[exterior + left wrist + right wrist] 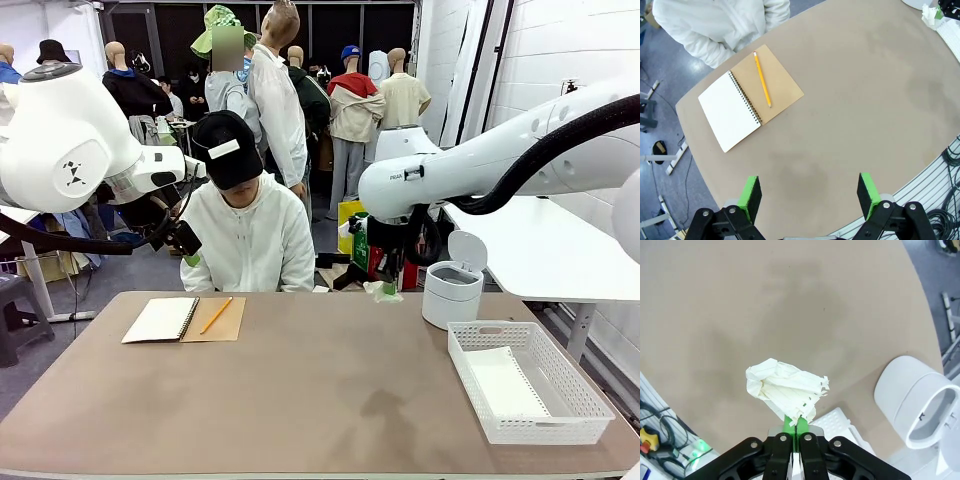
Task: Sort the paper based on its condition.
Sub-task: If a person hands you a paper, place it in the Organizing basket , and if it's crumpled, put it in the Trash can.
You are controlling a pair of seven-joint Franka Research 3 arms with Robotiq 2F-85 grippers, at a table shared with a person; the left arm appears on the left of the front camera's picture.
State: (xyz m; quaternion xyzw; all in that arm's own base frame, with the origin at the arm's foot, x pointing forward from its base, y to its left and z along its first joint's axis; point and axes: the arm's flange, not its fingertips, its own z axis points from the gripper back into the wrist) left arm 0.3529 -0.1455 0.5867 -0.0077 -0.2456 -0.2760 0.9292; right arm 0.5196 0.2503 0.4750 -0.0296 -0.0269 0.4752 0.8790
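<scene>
My right gripper (pixel 796 424) is shut on a crumpled, torn-edged ball of white paper (pixel 785 389), held in the air above the brown table. From the front, that gripper (pixel 386 284) hangs with the paper (pixel 380 292) just left of the round white bin (pixel 452 292). A flat white sheet (pixel 505 385) lies in the white mesh basket (pixel 580 412) at the right. High over the table's left side, my left gripper (pixel 809 197) stands open with nothing between its green pads; in the front view it (pixel 190 250) is up near the person.
An open spiral notebook (pixel 160 320) with a yellow pencil (pixel 216 315) on its brown cover lies at the far left. A person in white sits behind it. The bin (pixel 920 402) has its lid raised. The table's middle (pixel 320 390) is bare.
</scene>
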